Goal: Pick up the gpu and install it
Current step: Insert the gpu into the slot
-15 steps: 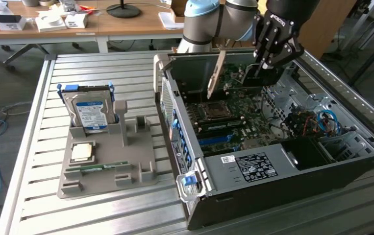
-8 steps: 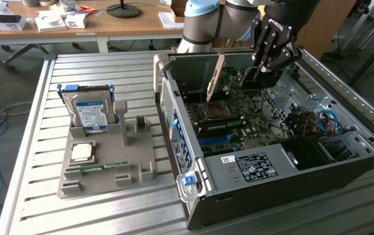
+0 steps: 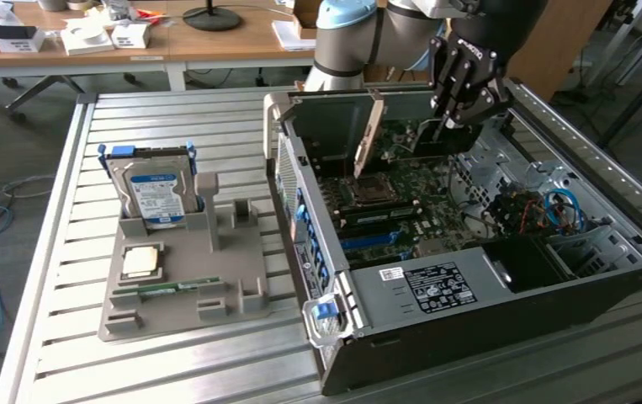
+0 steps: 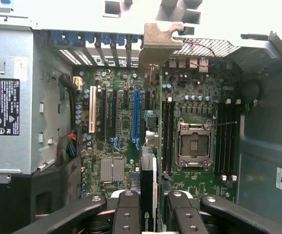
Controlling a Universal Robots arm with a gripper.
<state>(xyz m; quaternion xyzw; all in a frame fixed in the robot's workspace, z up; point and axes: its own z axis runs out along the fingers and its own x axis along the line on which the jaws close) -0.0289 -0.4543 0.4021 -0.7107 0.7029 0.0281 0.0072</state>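
Exterior view, upper right: one gripper is reaching into one open computer case on the bench. Its two fingers are squeezing one gpu, held on edge over the green board. One hard drive is standing at middle left.

The arm has silver-grey tube segments and a pale blue joint cap; its black end effector has linked bars dotted with round silver screw heads.

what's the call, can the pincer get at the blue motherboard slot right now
Probably yes: the case is open and the blue slot lies bare. But the pincer is shut on the gpu, so the card would meet it first.
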